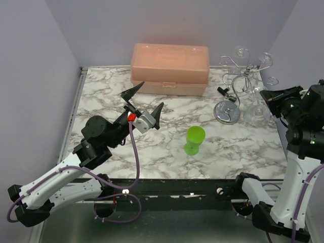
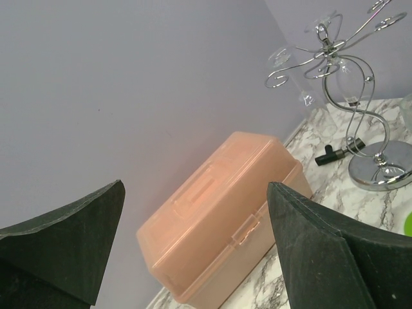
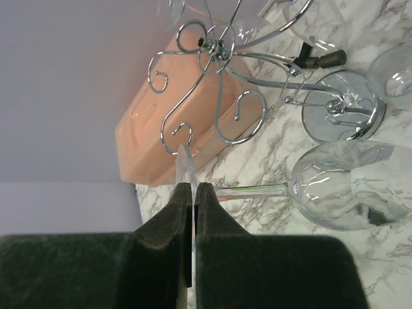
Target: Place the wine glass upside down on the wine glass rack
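My right gripper (image 3: 194,187) is shut on the flat foot (image 3: 183,164) of a clear wine glass (image 3: 347,193). Its stem runs sideways from my jaws to the bowl. The foot's rim sits close to one curled arm end (image 3: 177,135) of the silver wine glass rack (image 3: 219,48). From above, that gripper (image 1: 266,96) holds the glass (image 1: 255,110) just right of the rack (image 1: 243,71) and its round base (image 1: 227,111). My left gripper (image 1: 151,96) hovers over the table's left middle, wide open and holding nothing, and it faces the pink box (image 2: 222,219).
A pink lidded box (image 1: 169,68) stands at the back centre. A green cup (image 1: 194,139) stands mid-table. A small black piece (image 1: 223,91) lies beside the rack's base. Other clear glass shapes (image 3: 315,26) show among the rack's arms, and another (image 3: 396,74) beside the base.
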Robot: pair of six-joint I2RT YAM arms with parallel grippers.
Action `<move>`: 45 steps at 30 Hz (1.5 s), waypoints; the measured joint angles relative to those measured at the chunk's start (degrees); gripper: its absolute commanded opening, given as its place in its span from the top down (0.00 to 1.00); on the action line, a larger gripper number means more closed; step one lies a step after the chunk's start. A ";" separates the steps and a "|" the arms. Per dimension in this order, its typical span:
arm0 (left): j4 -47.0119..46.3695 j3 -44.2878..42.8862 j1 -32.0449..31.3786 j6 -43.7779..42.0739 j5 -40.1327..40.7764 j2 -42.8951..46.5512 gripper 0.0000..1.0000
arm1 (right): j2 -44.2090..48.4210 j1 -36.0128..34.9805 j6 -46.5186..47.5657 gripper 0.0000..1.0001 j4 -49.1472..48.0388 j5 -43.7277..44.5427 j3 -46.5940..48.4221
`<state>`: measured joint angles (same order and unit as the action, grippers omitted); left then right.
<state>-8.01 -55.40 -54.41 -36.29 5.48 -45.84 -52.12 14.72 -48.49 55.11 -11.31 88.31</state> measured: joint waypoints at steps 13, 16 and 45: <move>-0.90 1.16 1.95 0.81 0.02 0.81 0.05 | -2.36 3.76 -4.46 1.00 -3.39 7.02 -1.33; -1.38 1.55 2.47 1.03 0.02 0.81 0.05 | -2.54 3.78 -4.85 1.00 -5.84 9.70 -2.86; -4.81 2.51 7.34 4.70 -0.07 -0.63 0.05 | -7.32 6.03 -10.05 1.00 -21.40 19.15 -8.15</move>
<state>-12.82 -52.88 -47.07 -31.59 5.41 -46.48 -59.44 20.75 -58.54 33.71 7.84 80.16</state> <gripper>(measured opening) 0.950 0.034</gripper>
